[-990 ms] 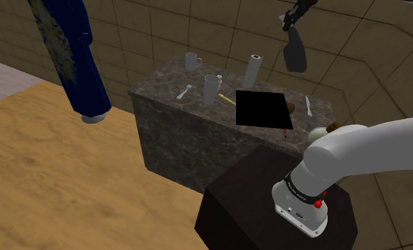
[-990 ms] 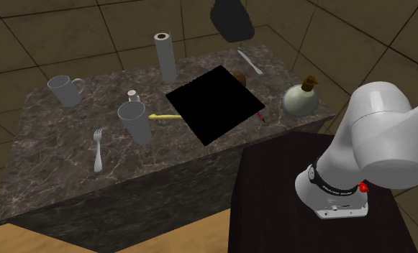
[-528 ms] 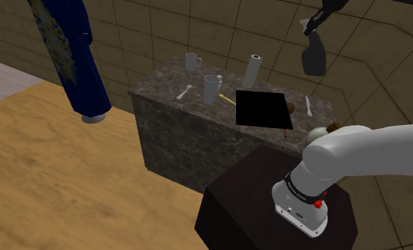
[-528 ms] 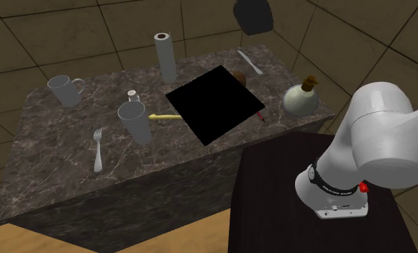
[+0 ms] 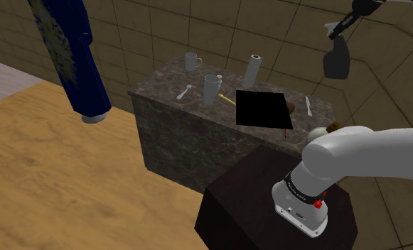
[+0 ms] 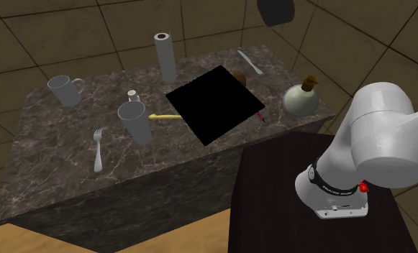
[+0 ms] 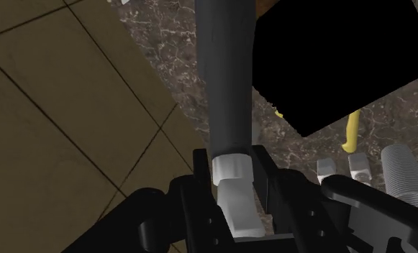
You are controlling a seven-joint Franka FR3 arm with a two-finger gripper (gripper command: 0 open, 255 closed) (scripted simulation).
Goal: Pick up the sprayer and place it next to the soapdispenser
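Observation:
The sprayer (image 5: 336,61) is a dark grey bottle hanging high in the air past the marble counter (image 5: 176,89), toward the shoulder view's right. My gripper (image 5: 340,28) is shut on its neck from above. In the wrist view the fingers (image 7: 203,169) clasp the pale collar below the trigger, and the sprayer body (image 7: 225,72) points down toward the counter edge. Its base (image 6: 275,10) shows at the top of the second exterior view. A round pale bottle with a brown top (image 6: 301,98) stands at the counter corner nearest the stand.
On the counter lie a black square area (image 6: 213,102), a tall cup (image 6: 135,121), a mug (image 6: 65,90), a grey upright roll (image 6: 165,56), a fork (image 6: 98,149), a yellow utensil (image 6: 164,115) and a pale utensil (image 6: 249,61). A big blue object (image 5: 66,50) hangs at the shoulder view's left.
The gripper has carried the sprayer steadily toward the shoulder view's right, from above the counter's back to beyond its right end. Everything on the counter has stayed put.

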